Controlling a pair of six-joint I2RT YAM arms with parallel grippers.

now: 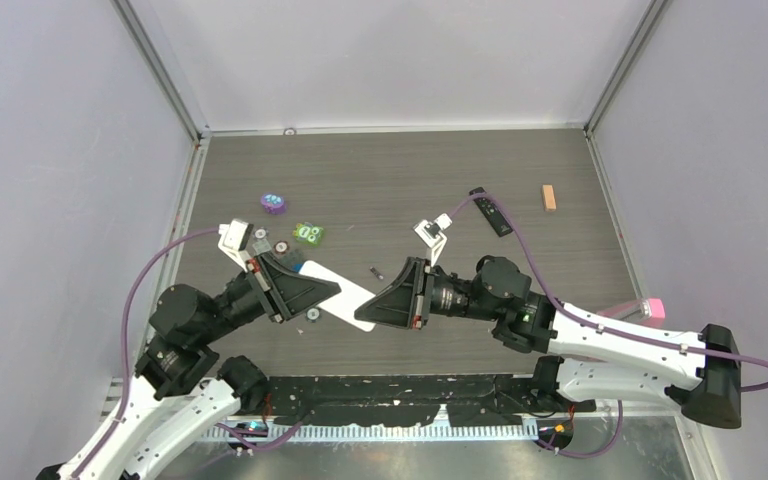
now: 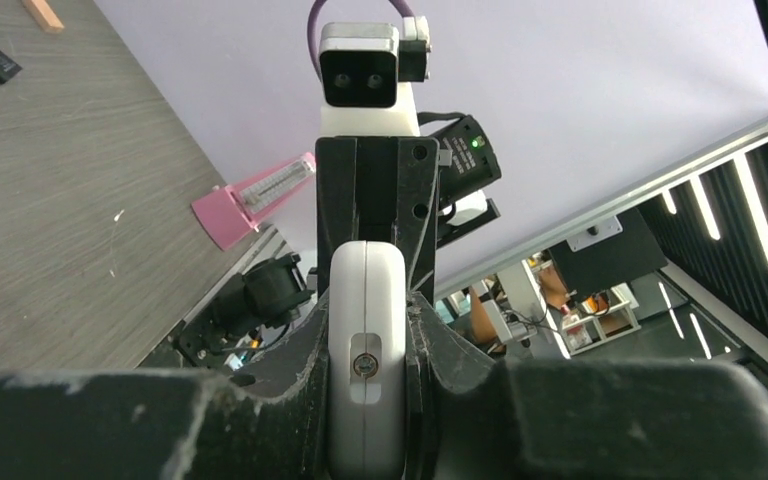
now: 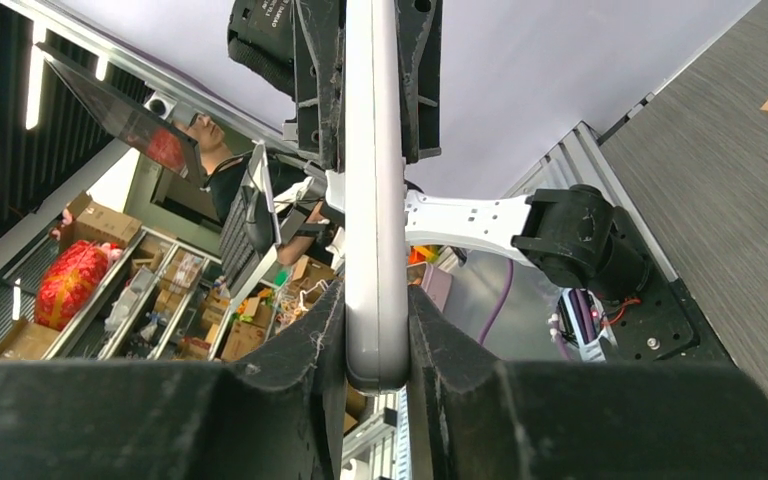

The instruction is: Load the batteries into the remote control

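Left gripper (image 1: 332,293): reaching in from the left, jaws clamping one end of the white remote (image 1: 344,297); in the left wrist view the fingers (image 2: 312,345) are pressing on both broad faces of the remote (image 2: 365,300).
Right gripper (image 1: 375,305): coming in from the right, facing the left one, jaws gripping the other end of the same remote; in the right wrist view the remote (image 3: 375,180) is showing edge-on, pinched flat between the fingers (image 3: 430,340).
White remote: hanging between the two grippers over the near middle of the table (image 1: 410,170), lying slantwise from far-left to near-right. A small round screw (image 2: 364,365) is sitting in a recess on the side turned to the left wrist camera.
Battery (image 1: 376,271): one slim dark cell lying on the table just beyond the white remote, apart from both grippers. I cannot make out any other cells.
Black remote (image 1: 491,212): lying on the table far right of centre, untouched.
Wooden block (image 1: 549,198): resting to the right of the black remote, near the right wall.
Purple round piece (image 1: 273,204) and green piece (image 1: 308,234): sitting on the far-left part of the table, near each other.
Small discs (image 1: 281,246): lying scattered around the left gripper.
Pink object (image 1: 650,308): lying at the right edge, beside the right arm.
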